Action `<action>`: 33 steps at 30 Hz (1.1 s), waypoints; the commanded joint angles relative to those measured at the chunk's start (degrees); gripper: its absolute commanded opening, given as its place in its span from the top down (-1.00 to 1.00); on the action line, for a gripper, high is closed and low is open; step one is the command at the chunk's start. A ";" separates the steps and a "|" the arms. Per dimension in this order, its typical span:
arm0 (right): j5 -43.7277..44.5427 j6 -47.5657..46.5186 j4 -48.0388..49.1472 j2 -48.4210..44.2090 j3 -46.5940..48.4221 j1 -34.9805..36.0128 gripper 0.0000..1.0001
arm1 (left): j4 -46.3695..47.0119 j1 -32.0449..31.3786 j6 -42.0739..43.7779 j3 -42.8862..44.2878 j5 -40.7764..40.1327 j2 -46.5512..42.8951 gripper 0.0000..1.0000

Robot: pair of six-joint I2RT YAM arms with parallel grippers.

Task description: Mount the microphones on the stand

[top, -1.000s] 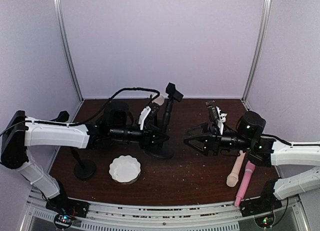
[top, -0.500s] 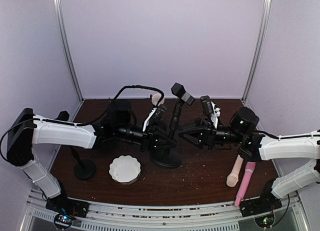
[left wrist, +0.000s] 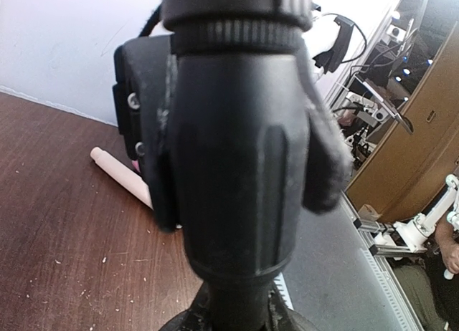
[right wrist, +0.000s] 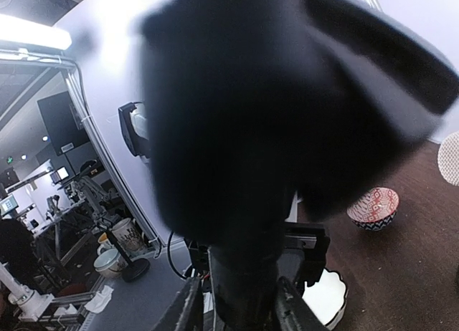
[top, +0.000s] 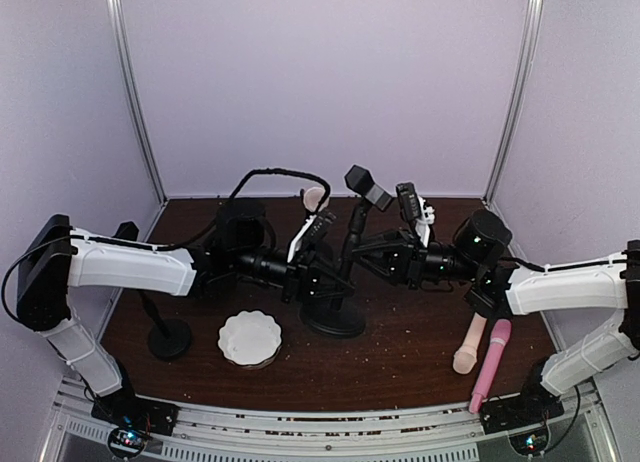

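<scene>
The black stand [top: 336, 320] has a round base, an upright pole and a clip head [top: 368, 188]. My left gripper [top: 322, 280] is shut on the low part of the pole [left wrist: 237, 302]. From the right, my right gripper [top: 363, 261] is open, and its fingers [right wrist: 188, 306] flank the pole [right wrist: 240, 288] closely. A cream microphone [top: 470, 343] and a pink microphone [top: 490, 368] lie side by side on the table at the right. Another cream microphone head [top: 315, 197] shows behind the left wrist; what it rests on is hidden.
A white scalloped dish [top: 249, 338] sits in front of the left arm. A second, smaller black stand [top: 170, 337] is at the left. The right wrist view shows a red patterned bowl [right wrist: 373, 208]. Crumbs speckle the brown table [top: 400, 372].
The stand has shifted right with my left gripper on it. My right arm has reached left to the pole, and its jaws have narrowed around it.
</scene>
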 commanded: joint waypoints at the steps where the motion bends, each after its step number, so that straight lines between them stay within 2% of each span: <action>1: 1.36 0.66 3.28 -0.16 1.01 -0.14 0.44 | 2.78 -0.27 0.87 3.24 0.93 -0.04 1.00; 3: 3.25 -1.23 0.91 -0.57 1.11 -0.12 0.68 | 1.06 -0.27 1.40 3.92 0.08 0.18 1.00; 4: 4.11 -1.92 -0.22 -0.81 1.11 -0.17 0.75 | -1.28 -0.27 2.29 4.54 -1.36 0.26 1.00; 7: 7.00 -4.83 -3.62 -2.09 1.35 0.07 0.87 | -7.71 -0.27 6.23 6.36 -7.76 -0.20 1.00; 10: 13.24 -10.13 -13.12 -4.73 2.84 1.74 0.99 | -12.68 -0.35 8.03 7.45 -18.55 -1.23 1.00; 12: 19.90 -15.29 -20.18 -6.60 4.45 4.06 1.00 | -15.36 -0.44 8.30 7.79 -27.77 -1.90 1.00; 16: 31.66 -21.24 -30.73 -8.46 8.28 9.73 1.00 | -17.37 -1.62 8.79 7.61 -39.73 -3.29 1.00; 21: 44.69 -16.33 -34.53 -9.20 8.95 12.39 1.00 | -16.34 -2.55 8.55 5.93 -45.95 -5.33 1.00; 23: 46.43 -14.10 -33.66 -9.84 8.03 12.39 1.00 | -15.39 -2.55 8.32 4.84 -46.65 -6.20 1.00; 24: 45.85 -13.92 -32.77 -10.21 7.45 12.36 0.93 | -14.82 -2.55 8.35 4.36 -46.55 -6.54 1.00; 27: 38.51 -15.31 -31.25 -11.59 6.49 11.18 0.27 | -13.22 -2.55 9.52 3.08 -43.89 -7.45 1.00; 29: 31.38 -16.53 -29.87 -13.04 5.25 9.65 -0.04 | -12.64 -2.47 11.13 2.60 -40.40 -8.05 1.00; 31: 24.78 -17.81 -29.50 -14.72 4.00 8.07 -0.14 | -11.60 -2.35 12.73 1.92 -35.22 -8.76 1.00; 33: 20.90 -17.84 -29.32 -16.37 2.72 6.16 -0.16 | -10.02 -1.92 13.25 1.33 -29.78 -9.38 1.00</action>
